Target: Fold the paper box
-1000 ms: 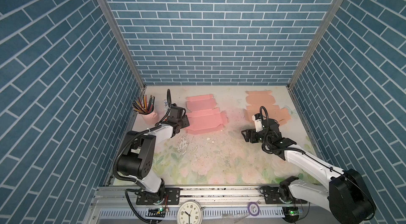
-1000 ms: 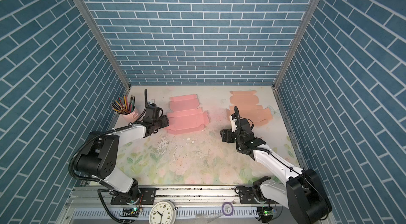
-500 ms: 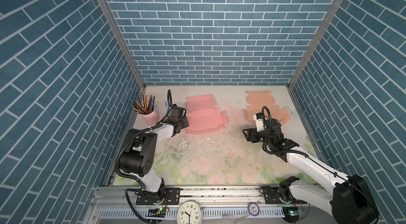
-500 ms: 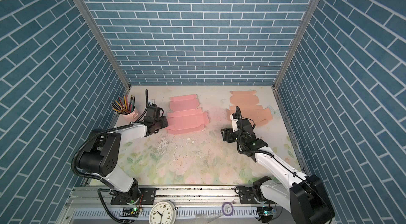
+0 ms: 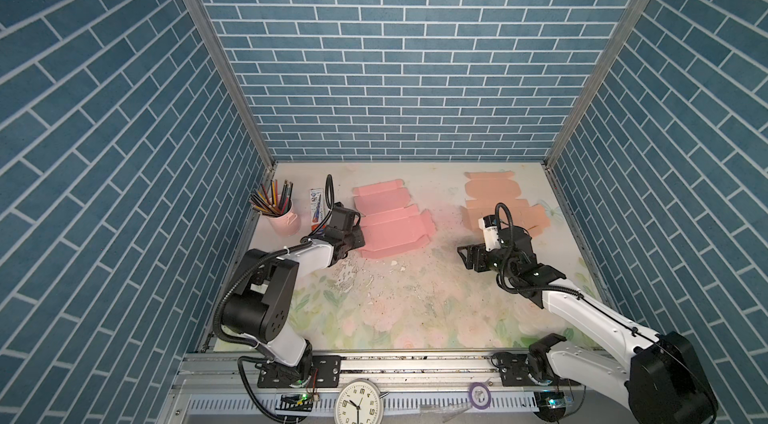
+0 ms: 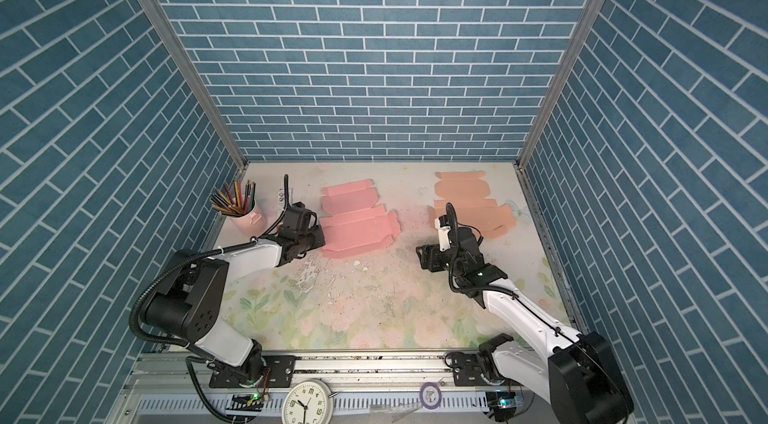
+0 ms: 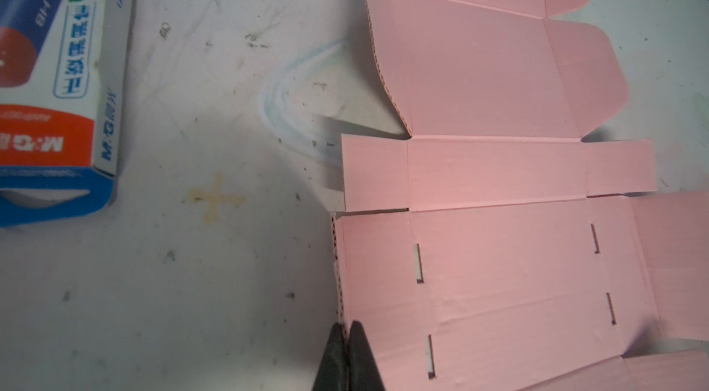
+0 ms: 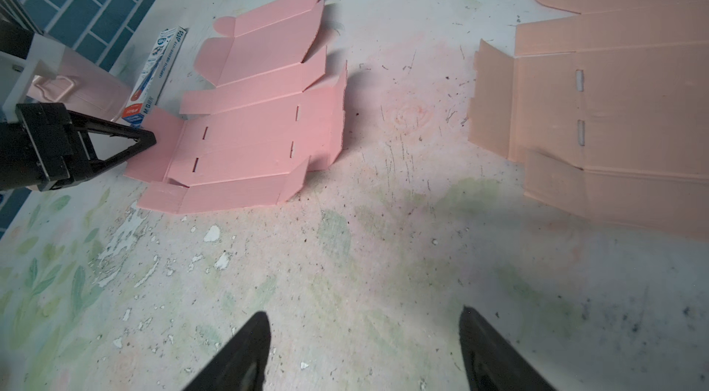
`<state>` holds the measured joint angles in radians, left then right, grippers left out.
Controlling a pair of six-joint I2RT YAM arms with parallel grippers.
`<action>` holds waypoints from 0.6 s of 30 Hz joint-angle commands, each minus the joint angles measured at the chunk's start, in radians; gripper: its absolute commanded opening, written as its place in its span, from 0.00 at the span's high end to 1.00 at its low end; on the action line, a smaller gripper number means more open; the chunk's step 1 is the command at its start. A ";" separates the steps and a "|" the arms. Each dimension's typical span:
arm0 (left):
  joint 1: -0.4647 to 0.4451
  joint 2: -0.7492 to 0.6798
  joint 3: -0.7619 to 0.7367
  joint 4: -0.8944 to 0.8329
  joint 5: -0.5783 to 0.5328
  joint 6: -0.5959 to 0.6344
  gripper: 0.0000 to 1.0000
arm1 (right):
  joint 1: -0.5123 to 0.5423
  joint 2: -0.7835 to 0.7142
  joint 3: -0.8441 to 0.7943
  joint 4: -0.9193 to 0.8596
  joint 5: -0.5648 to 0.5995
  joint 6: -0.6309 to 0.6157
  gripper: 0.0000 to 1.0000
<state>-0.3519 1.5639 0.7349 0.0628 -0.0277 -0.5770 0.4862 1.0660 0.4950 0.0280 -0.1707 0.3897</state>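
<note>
The pink paper box (image 5: 390, 226) (image 6: 357, 226) lies unfolded on the mat, its slots and flaps showing in the left wrist view (image 7: 498, 255). My left gripper (image 7: 348, 327) (image 5: 359, 237) is shut on the outer edge of the box's left side flap, and its black fingers pinch the corrugated rim. The right wrist view shows that grip from the side (image 8: 151, 138), with the flap slightly raised. My right gripper (image 8: 364, 316) (image 5: 467, 257) hangs open over bare mat, to the right of the pink box, holding nothing.
A second flat box, peach-coloured (image 5: 498, 205) (image 8: 614, 120), lies at the back right behind my right arm. A pink cup of pencils (image 5: 282, 214) and a pencil carton (image 7: 57, 82) stand at the back left. Blue brick walls enclose the mat.
My left gripper has closed onto the edge of the pink box's left flap. The right arm has barely shifted and stays open.
</note>
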 commanded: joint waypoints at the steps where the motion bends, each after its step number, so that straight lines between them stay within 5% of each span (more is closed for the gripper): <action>1: -0.045 -0.068 -0.038 -0.029 -0.035 -0.064 0.94 | 0.005 0.000 -0.035 0.061 -0.059 0.051 0.22; 18: -0.203 -0.286 -0.224 -0.067 -0.069 -0.184 0.88 | 0.005 0.176 -0.089 0.238 -0.171 0.111 0.24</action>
<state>-0.5304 1.3090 0.5323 0.0128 -0.0761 -0.7212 0.4866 1.2060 0.3916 0.2153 -0.3096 0.4690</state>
